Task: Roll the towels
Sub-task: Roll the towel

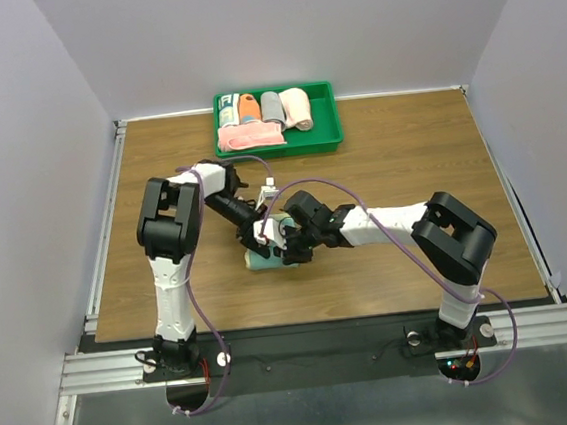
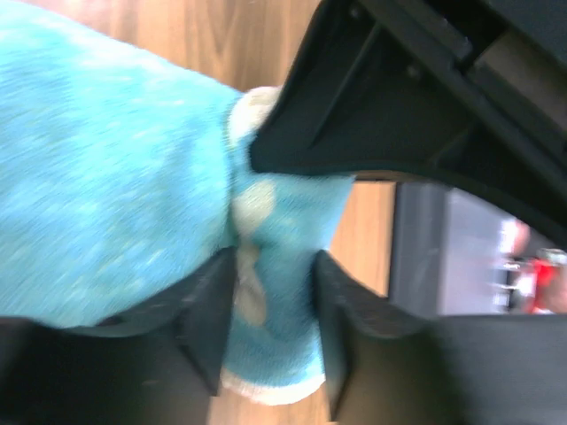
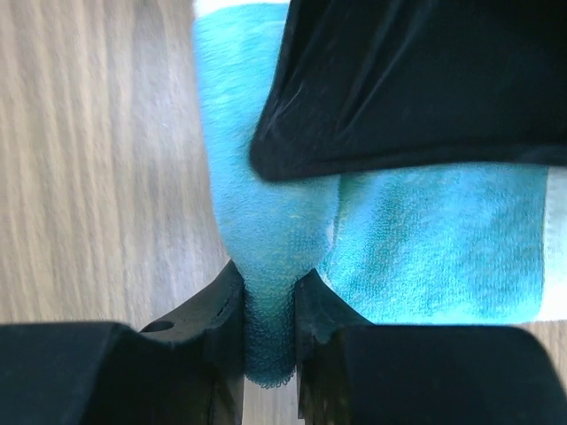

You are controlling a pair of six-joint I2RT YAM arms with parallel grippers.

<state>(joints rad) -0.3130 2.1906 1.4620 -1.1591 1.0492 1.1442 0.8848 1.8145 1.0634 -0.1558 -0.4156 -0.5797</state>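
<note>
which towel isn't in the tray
The teal towel, out on the table; the grey roll and peach roll sit in the green tray.

There is one teal towel (image 1: 260, 262) and one wooden table (image 1: 408, 150). There is one green tray (image 1: 323, 118). It holds five cloth pieces in all. Four are rolls: one white-and-green roll (image 1: 227, 110), one orange roll (image 1: 247, 105), one grey roll (image 1: 271, 107) and one peach roll (image 1: 298, 109). The fifth is one pink towel (image 1: 244, 137), not rolled. There are two arms: one left arm (image 1: 172, 253) and one right arm (image 1: 415, 222).
</note>
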